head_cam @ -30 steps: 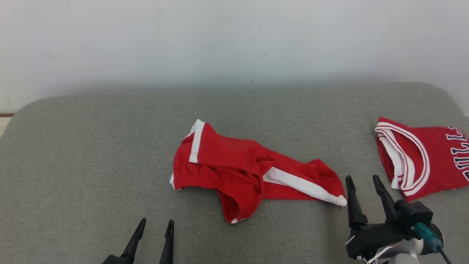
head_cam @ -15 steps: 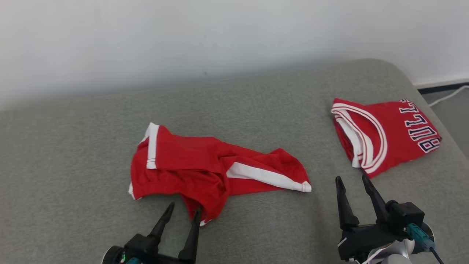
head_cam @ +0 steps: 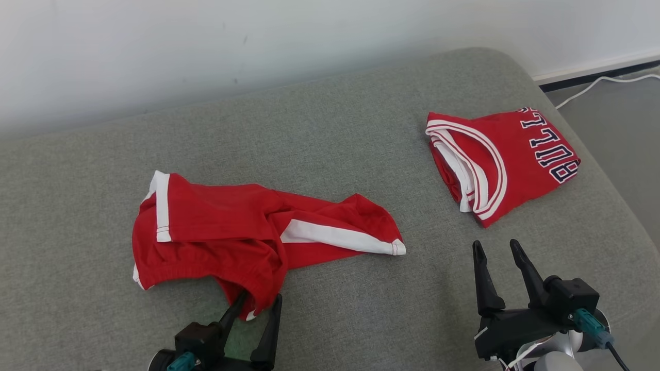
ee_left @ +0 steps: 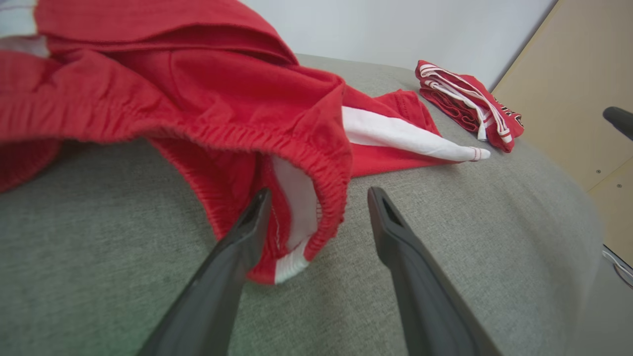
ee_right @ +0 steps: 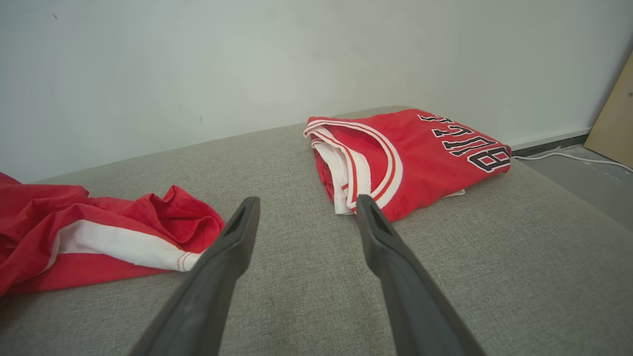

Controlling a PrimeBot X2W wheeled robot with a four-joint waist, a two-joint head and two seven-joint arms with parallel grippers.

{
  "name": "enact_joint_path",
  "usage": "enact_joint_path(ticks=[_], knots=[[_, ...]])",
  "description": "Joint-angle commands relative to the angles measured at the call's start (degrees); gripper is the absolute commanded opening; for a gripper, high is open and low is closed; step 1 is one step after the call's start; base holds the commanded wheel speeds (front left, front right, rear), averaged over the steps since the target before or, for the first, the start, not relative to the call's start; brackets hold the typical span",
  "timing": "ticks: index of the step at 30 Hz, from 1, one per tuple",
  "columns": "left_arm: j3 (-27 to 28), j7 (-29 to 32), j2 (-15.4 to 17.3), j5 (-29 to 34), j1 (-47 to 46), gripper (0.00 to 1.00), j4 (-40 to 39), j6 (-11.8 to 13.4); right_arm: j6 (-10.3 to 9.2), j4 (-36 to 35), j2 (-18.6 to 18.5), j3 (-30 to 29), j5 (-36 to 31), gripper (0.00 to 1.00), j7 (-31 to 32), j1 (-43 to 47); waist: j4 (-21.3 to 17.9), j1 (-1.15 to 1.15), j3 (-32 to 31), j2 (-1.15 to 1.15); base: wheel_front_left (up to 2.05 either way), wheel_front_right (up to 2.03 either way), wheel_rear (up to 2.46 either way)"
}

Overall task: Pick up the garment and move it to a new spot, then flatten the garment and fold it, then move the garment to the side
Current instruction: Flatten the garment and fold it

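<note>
Red shorts (head_cam: 247, 237) with white side stripes lie crumpled on the grey cushion (head_cam: 361, 129). Fingers spread wide, the left end effector (head_cam: 260, 296) grips nothing. The low fold of the elastic waistband sits between its fingertips; contact unclear. The rest of the shorts spreads ahead of it. Equally wide and empty, the right end effector (head_cam: 495, 243) hangs over bare cushion, with the striped leg hem ahead-left and a folded red jersey (head_cam: 510, 159) ahead.

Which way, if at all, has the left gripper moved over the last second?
Yes. Against the red shorts, the left gripper has moved forward and rightward: it stood short of them, and its open fingers now straddle their nearest fold.
</note>
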Motion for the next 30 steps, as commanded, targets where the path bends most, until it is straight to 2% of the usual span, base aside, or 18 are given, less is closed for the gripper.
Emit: enact_joint_path(ticks=[1,8,9,10,11,13,20,24,30], knots=[[-0.04,-0.22,0.13,-0.68,-0.31,1.00,0.24,-0.19,0.02,0.04,0.08,0.00,0.23,1.00,-0.02,-0.11,-0.33,-0.01,0.36,0.00,0.00,0.00,0.00],[0.98,-0.22,0.12,-0.46,-1.63,1.00,-1.90,-0.46,0.02,0.28,0.23,-0.08,0.70,1.00,-0.02,-0.83,-0.14,-0.01,0.78,0.00,0.00,0.00,0.00],[0.85,-0.22,0.10,-0.29,-1.41,0.66,-2.40,-1.15,0.02,0.33,0.23,-0.07,0.70,1.00,-0.02,-0.89,-0.05,-0.01,0.78,0.00,0.00,0.00,0.00],[0.68,-0.22,0.12,-0.76,-1.36,0.09,-2.59,-2.00,0.02,0.41,0.25,-0.06,0.82,1.00,-0.02,-0.93,0.04,-0.01,0.77,0.00,0.00,0.00,0.00],[0.72,-0.22,0.13,-0.67,-1.47,0.00,-2.28,-2.46,0.02,0.49,0.29,-0.06,0.89,1.00,-0.02,-0.97,0.14,-0.01,0.73,0.00,0.00,0.00,0.00],[2.23,-0.22,0.16,0.88,-3.09,0.00,-2.86,-3.40,0.02,0.76,0.30,-0.01,1.06,1.00,-0.02,-0.82,0.55,-0.01,0.49,0.00,0.00,0.00,0.00],[6.28,-0.22,0.12,5.49,-2.86,0.00,-15.85,-3.96,0.02,1.15,0.32,-0.91,1.44,1.00,-0.02,0.50,3.30,-0.01,-0.28,0.00,0.00,0.00,0.00],[7.61,-0.22,0.15,7.19,-4.07,0.00,-20.12,-4.71,0.02,1.75,0.45,-0.86,1.62,1.00,-0.02,1.16,5.55,-0.01,-1.10,0.00,0.00,0.00,0.00],[10.72,-0.22,0.11,8.89,-5.85,0.00,-17.93,-4.93,0.02,1.97,1.01,-0.63,1.75,1.00,-0.02,0.77,8.06,-0.01,-1.21,0.00,0.00,0.00,0.00]])
